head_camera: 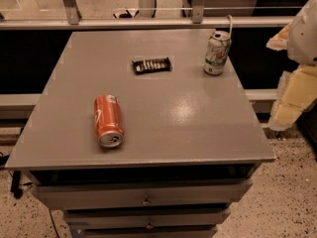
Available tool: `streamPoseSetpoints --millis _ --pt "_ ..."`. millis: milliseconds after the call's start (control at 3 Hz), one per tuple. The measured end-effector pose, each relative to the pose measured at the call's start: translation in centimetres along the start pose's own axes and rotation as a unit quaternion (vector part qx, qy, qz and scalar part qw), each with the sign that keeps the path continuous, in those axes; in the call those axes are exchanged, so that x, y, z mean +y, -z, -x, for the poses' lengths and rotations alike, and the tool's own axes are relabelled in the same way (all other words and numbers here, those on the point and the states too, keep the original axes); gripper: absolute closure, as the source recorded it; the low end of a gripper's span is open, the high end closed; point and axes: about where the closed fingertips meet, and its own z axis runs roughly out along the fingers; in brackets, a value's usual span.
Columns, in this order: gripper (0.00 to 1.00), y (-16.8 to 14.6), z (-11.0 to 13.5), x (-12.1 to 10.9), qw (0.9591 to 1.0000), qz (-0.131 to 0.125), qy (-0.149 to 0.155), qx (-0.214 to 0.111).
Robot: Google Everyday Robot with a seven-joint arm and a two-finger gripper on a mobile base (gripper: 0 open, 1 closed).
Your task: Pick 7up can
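Note:
The 7up can stands upright near the back right corner of the grey table. It is white and silver with green and red markings and a silver top. My gripper shows at the right edge of the camera view, beyond the table's right side. It is to the right of the can and apart from it, and nothing shows in its hold.
An orange soda can lies on its side at the front left of the table. A dark wrapped snack bar lies at the back middle. Drawers sit under the tabletop. A rail runs behind the table.

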Motion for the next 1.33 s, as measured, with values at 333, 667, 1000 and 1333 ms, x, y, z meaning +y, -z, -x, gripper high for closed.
streamPoseSetpoints --millis 333,667,1000,1333 --pt "0.00 0.0 0.0 0.0 1.0000 0.000 0.000 0.000" --pt "0.00 -0.7 0.0 -0.9 0.9999 -0.005 -0.004 -0.012" --pt "0.00 -3.1 -0.5 -4.1 0.9989 -0.015 -0.022 -0.039" --pt "0.00 -5.7 -0.9 -8.5 0.9931 -0.033 -0.060 -0.096"
